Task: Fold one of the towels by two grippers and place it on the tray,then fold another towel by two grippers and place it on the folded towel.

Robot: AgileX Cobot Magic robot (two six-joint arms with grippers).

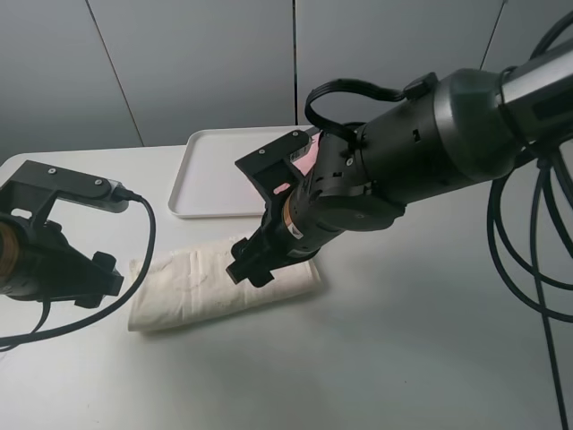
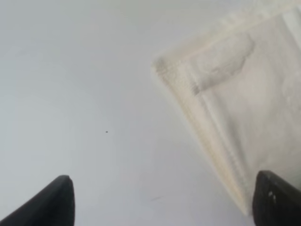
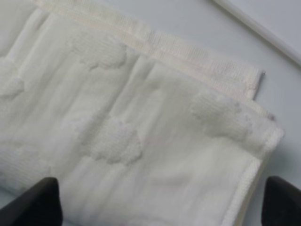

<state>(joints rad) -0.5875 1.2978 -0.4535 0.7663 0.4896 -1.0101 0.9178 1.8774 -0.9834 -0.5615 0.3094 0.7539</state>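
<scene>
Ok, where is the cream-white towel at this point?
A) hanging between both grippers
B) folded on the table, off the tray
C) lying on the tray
B: the cream-white towel lies folded flat on the table, outside the rim of the tray.

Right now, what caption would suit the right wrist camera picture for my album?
Open right gripper poised over the folded cream-white towel, with the tray rim nearby.

**Pale tabletop, grey panelled wall**

A pale, matte table (image 1: 403,358) fills the lower part of the high view, smooth and lightly shadowed. Behind its far edge stands a grey wall (image 1: 206,63) of flat panels (thin dark seams run between them, some slanted). The left wrist view shows one tiny dark speck (image 2: 106,132) on the tabletop
</scene>
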